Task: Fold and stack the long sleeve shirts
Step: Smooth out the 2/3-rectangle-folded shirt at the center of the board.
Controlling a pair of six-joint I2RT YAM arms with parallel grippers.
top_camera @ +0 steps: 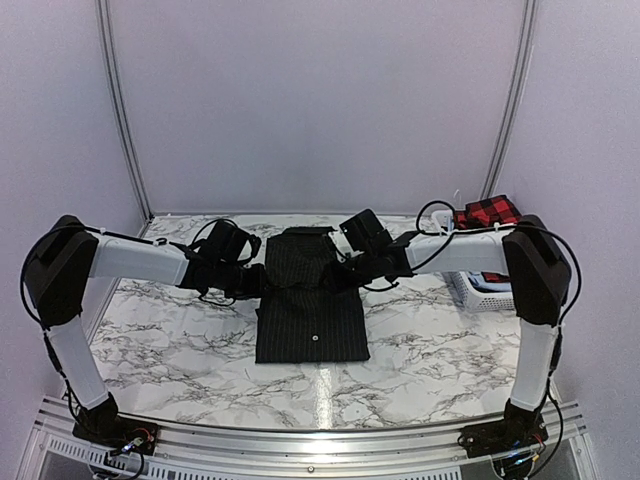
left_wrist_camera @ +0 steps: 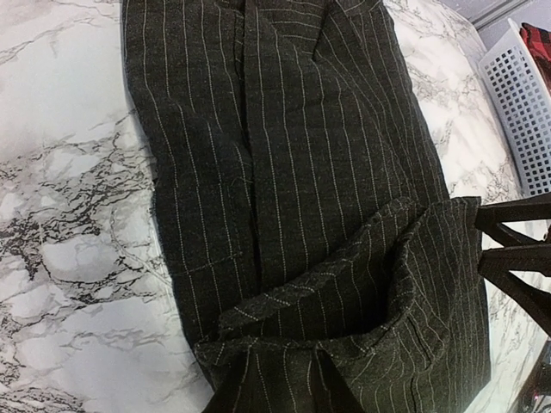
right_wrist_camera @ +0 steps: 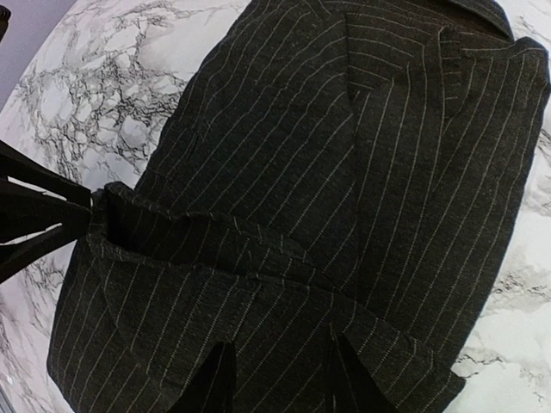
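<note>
Black pinstriped shirt (top_camera: 310,300) lay in the middle of the marble surface (top_camera: 180,330), collar away from the arms, an end effector at each side.

A fold of its cloth stood raised across the body of the shirt, running from one side edge to the other, while the lower part lay flat with the sides tucked in. The left end effector (left_wrist_camera: 277,383) was part open at the left end of that fold and the right end effector (right_wrist_camera: 280,374) at the right end, no cloth pinched between the fingers of either. Well to the right, at the surface's edge, the red-and-black checked shirt (top_camera: 490,212) sat on top of a white lattice basket (top_camera: 475,292).
</note>
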